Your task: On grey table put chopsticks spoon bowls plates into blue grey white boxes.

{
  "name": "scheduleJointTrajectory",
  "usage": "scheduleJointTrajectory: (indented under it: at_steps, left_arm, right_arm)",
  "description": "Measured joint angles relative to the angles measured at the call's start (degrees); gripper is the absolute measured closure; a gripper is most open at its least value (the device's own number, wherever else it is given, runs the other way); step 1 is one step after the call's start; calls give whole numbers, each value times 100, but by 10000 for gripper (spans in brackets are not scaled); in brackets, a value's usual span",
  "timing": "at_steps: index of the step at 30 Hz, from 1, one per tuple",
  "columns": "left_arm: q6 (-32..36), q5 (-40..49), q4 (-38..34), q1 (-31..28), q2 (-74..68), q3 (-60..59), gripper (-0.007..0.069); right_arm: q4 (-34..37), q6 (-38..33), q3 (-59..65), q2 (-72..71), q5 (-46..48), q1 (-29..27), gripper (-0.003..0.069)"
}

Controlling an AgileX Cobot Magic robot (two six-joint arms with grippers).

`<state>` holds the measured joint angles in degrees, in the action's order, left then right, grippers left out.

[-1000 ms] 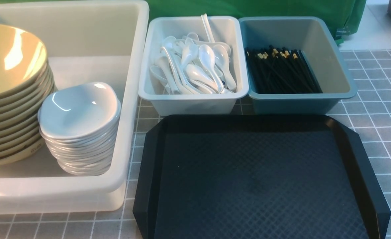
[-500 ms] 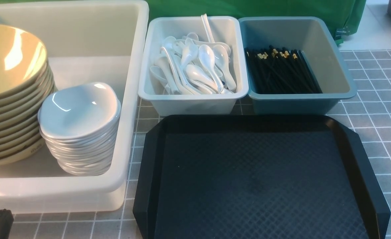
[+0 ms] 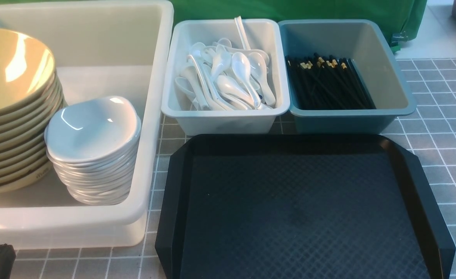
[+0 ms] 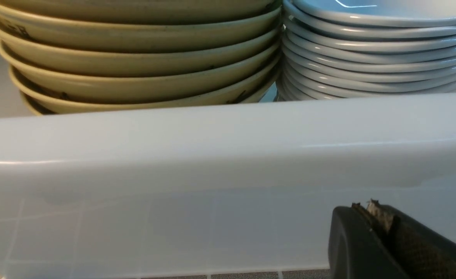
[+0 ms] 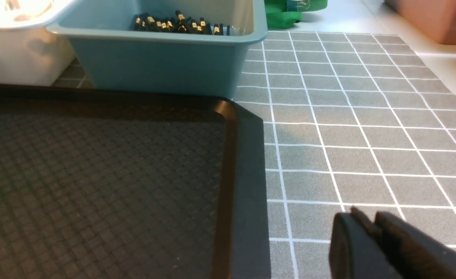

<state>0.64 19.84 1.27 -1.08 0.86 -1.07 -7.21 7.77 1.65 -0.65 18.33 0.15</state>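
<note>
In the three boxes at the back of the grey surface (image 3: 437,116), all tableware sits sorted.

Bowls (image 3: 11,100) and plates (image 3: 92,147) are stacked side by side in the white tub (image 3: 96,228); spoons (image 3: 228,81) fill the pale bin (image 3: 220,122), chopsticks (image 3: 324,83) the blue bin (image 3: 340,122). The left end effector (image 4: 371,217) sits closed, holding nothing, before the tub wall; the right end effector (image 5: 367,224), partly open and holding nothing, is beside the black tray (image 3: 301,209).

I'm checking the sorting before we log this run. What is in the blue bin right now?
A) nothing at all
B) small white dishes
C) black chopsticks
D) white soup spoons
C: the blue bin holds a bundle of black chopsticks with gold bands, seen from the front and in the right wrist view. The spoons lie in the pale bin beside it.
</note>
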Motion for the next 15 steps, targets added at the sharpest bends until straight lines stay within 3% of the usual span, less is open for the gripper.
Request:
scheduleJointTrajectory:
  at_steps: [15]
  left_arm:
    - [5,-7,-11,0,0,0,633]
  right_arm:
    - [0,0,0,0,0,0,531]
